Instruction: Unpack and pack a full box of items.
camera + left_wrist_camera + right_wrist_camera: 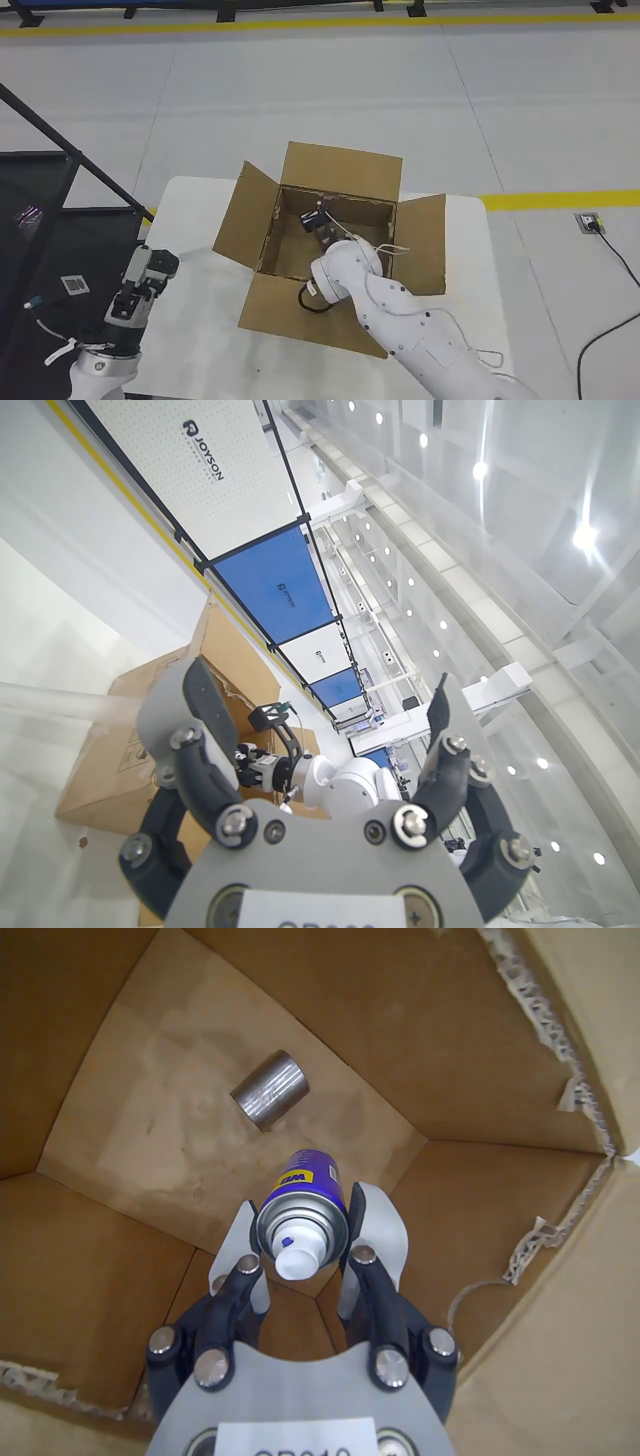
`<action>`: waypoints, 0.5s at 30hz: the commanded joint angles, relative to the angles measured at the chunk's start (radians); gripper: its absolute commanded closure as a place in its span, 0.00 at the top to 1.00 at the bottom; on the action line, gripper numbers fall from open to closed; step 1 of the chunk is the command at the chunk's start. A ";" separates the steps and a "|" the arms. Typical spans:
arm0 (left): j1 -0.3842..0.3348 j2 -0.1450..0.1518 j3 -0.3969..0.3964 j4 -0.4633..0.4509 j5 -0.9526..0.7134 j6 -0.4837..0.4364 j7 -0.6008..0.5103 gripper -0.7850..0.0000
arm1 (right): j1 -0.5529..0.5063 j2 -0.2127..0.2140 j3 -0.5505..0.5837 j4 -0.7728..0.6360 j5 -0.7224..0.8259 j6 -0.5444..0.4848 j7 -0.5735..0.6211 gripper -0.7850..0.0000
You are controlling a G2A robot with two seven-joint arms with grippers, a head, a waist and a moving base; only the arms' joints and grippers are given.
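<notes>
Grey and black, my left gripper [150, 266] [320, 695] sits over the nine o'clock edge of the white desk [190, 335], at about eight o'clock from the box. Its fingers [205, 700] are spread wide apart with nothing between them.

Moving rightward, the brown cardboard box [340, 170] [100, 760] [500, 1078] stands in the middle of the desk with all four flaps folded outward. Its torn edges show raw corrugation.

My right arm reaches down into the box, and the right gripper [322, 225] [304, 1215] is toward the box's twelve o'clock wall. It is clamped on a blue spray can [306, 1178] with a yellow label and a white nozzle cap. One pale finger [385, 1223] presses each side just below the can's metal top rim. The nozzle points back up at my wrist camera. I cannot tell whether the can's base touches the box floor.

On that floor beyond the can, apart from it, a short dull metal cylinder [270, 1090] lies on its side.
</notes>
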 commanded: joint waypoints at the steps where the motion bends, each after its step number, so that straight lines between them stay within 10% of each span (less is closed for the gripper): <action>1: 0.000 0.000 0.000 -0.001 0.000 0.003 -0.003 1.00 | 0.014 -0.012 -0.004 0.040 0.014 0.002 -0.008 0.13; 3: 0.000 0.000 0.003 -0.004 -0.011 0.004 -0.008 1.00 | 0.023 -0.022 -0.004 0.066 0.035 -0.004 -0.016 0.31; 15: -0.002 -0.001 -0.006 -0.019 -0.014 0.080 0.033 1.00 | 0.032 -0.043 0.037 0.106 0.061 -0.030 -0.034 0.54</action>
